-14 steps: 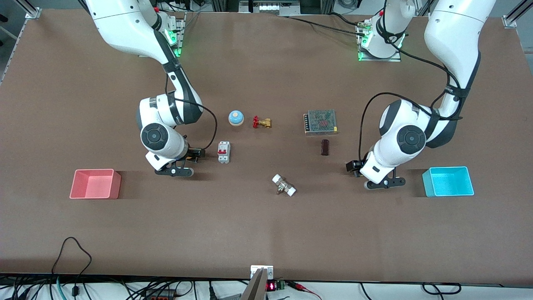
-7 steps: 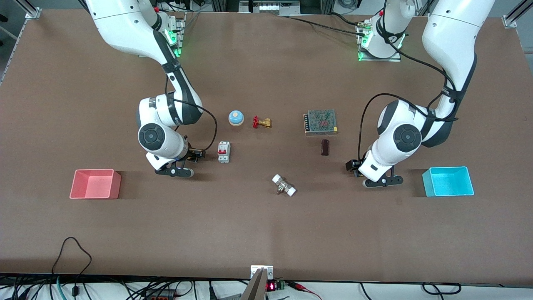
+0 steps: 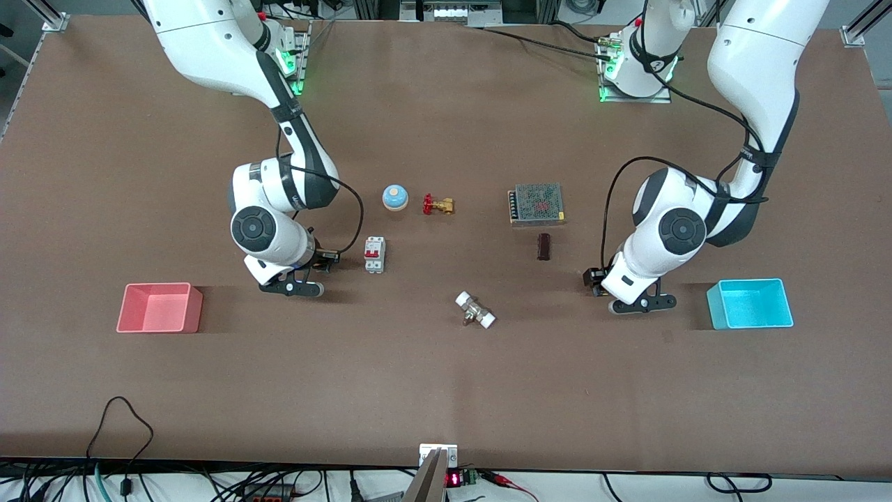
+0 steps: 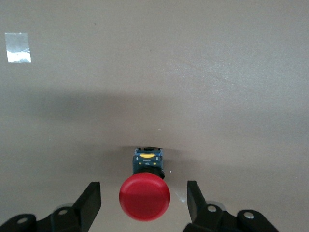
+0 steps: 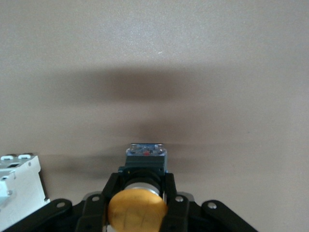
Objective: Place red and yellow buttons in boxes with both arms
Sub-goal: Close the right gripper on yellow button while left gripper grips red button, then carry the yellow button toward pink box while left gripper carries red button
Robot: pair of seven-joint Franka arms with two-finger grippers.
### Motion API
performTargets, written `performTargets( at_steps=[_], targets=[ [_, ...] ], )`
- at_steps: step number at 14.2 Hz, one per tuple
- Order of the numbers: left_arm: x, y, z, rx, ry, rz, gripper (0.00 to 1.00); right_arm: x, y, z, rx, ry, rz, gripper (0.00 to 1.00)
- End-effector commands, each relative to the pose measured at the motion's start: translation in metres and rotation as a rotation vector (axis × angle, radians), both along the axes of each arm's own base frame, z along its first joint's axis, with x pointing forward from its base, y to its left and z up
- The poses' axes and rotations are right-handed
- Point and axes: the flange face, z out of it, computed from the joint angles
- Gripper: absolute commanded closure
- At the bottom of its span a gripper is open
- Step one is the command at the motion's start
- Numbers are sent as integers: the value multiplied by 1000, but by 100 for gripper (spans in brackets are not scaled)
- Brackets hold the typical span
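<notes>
In the left wrist view the red button (image 4: 144, 197) stands on the table on its small blue base, between the fingers of my left gripper (image 4: 143, 202). That gripper is open, with a gap on each side of the cap. In the right wrist view my right gripper (image 5: 140, 181) is shut on the neck of the yellow button (image 5: 137, 210), just under its cap. In the front view both buttons are hidden under the hands: the left gripper (image 3: 592, 279) is low beside the cyan box (image 3: 749, 304), and the right gripper (image 3: 326, 257) is low between the pink box (image 3: 159, 307) and a circuit breaker.
A white circuit breaker (image 3: 374, 254) lies close to the right gripper and shows in the right wrist view (image 5: 19, 181). A blue dome (image 3: 394, 196), brass valve (image 3: 437, 204), power supply (image 3: 536, 203), dark block (image 3: 544, 246) and white-ended fitting (image 3: 475, 309) lie mid-table.
Both arms have shifted only slightly. Each hand has hardly moved across the table.
</notes>
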Motion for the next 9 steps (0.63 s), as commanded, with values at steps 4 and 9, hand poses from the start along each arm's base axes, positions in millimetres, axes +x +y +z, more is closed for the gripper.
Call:
performTargets(
  at_steps=[4, 9],
  targets=[
    [1, -1, 0, 16, -17, 20, 34, 23, -7, 32, 36, -59, -21, 92],
    [1, -1, -1, 15, -15, 20, 45, 75, -79, 90, 3, -160, -39, 98]
  ],
)
